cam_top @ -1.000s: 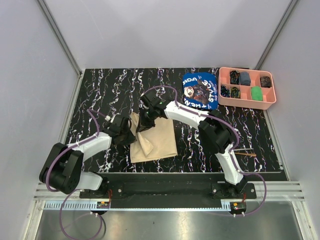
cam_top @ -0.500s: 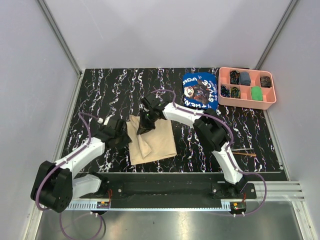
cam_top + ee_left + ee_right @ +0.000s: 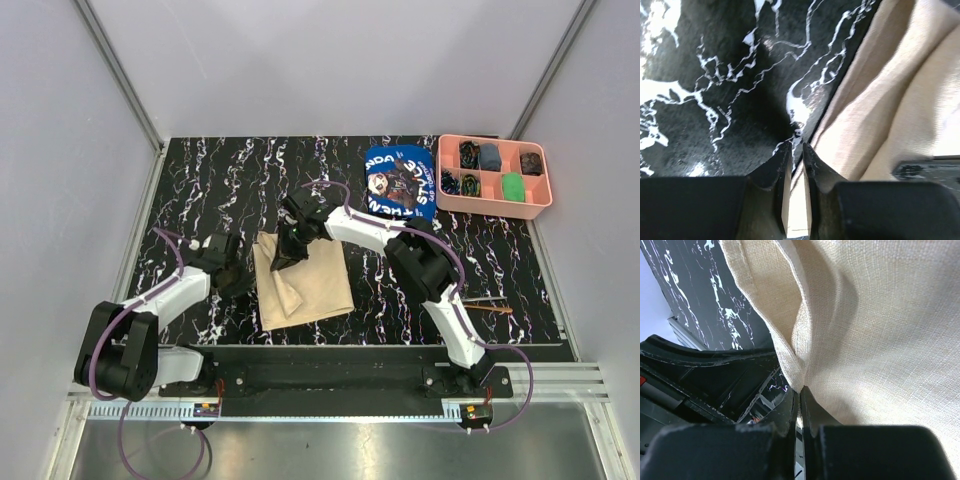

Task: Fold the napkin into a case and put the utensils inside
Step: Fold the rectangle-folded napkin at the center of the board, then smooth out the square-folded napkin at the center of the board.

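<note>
The plain beige napkin (image 3: 315,285) lies partly folded on the black marbled table, near the front centre. My right gripper (image 3: 283,263) is shut on a raised fold near the napkin's upper left; the right wrist view shows the cloth (image 3: 880,330) pinched at the fingertips (image 3: 800,389). My left gripper (image 3: 240,277) is at the napkin's left edge. In the left wrist view its jaws (image 3: 797,145) are nearly closed, with a strip of the cloth (image 3: 880,100) between them. Thin brown utensils (image 3: 490,305) lie on the table to the right, beside the right arm.
A blue printed cloth (image 3: 400,182) lies at the back right. A pink compartment tray (image 3: 495,207) with small items stands beyond it in the far right corner. Grey walls enclose the table on three sides.
My left gripper has moved slightly left at the napkin's left edge, and that edge has shifted slightly left. My right gripper has stayed pinched on the fold, dropping slightly toward the front.
</note>
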`<state>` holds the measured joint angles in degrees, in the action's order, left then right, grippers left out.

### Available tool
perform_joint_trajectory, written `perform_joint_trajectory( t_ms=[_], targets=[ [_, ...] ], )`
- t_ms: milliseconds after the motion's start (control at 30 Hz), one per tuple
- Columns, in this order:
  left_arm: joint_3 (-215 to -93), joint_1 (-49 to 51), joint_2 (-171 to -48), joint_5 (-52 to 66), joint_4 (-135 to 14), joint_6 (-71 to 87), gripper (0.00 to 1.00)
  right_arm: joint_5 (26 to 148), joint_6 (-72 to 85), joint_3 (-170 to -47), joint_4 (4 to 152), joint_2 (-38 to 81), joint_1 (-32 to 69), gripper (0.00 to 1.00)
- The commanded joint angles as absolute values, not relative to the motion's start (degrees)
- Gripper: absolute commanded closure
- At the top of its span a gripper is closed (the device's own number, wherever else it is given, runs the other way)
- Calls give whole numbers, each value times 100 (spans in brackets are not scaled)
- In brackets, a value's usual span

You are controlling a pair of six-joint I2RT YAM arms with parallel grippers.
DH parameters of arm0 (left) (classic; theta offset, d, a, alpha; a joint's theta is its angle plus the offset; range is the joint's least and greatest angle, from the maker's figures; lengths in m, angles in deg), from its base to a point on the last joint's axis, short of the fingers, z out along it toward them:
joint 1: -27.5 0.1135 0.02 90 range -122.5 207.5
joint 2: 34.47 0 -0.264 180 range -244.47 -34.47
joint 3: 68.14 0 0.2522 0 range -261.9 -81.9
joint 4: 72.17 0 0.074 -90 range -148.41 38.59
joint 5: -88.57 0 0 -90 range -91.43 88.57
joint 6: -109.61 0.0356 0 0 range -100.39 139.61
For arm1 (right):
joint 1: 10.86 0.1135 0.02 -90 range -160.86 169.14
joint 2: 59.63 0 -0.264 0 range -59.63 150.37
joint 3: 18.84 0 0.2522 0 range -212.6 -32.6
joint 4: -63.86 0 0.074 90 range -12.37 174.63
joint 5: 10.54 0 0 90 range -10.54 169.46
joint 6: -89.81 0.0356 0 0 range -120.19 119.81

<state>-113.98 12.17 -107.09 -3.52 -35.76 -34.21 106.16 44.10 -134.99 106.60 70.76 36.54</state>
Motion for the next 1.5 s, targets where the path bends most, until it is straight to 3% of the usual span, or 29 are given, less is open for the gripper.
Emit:
perform_joint_trajectory(
  t_ms=[0, 67, 167, 367, 467, 667, 1067, 1467],
  targets=[
    [-11328, 1221, -10619, -275, -3855, -3365, 83, 10881, 4507, -13569, 10461, 7159, 3634, 94],
    [-11328, 1221, -10523, -310, -3794, -3365, 83, 10960, 4516, -13587, 10435, 7168, 3643, 90],
    [-11450, 1308, -10295, -494, -3469, -3234, 82, 11408, 4551, -13587, 10347, 7116, 3634, 75],
    [-11670, 1976, -9521, -4, -3064, -2821, 63, 11865, 4288, -12780, 10145, 6239, 3511, 45],
    [-11960, 2082, -9572, 312, -3055, -2593, 56, 11797, 4182, -12279, 9943, 5763, 3266, 36],
    [-12207, 1889, -10161, 1149, -3319, -2109, 49, 11682, 3577, -11286, 10021, 5035, 2800, 34],
    [-11662, 843, -9837, 227, -2520, -2705, 38, 10682, 2925, -9632, 10390, 3759, 2597, 37],
    [-11266, 614, -9810, 85, -2326, -2856, 40, 10153, 2872, -9078, 10549, 3679, 2553, 43]
  ],
)
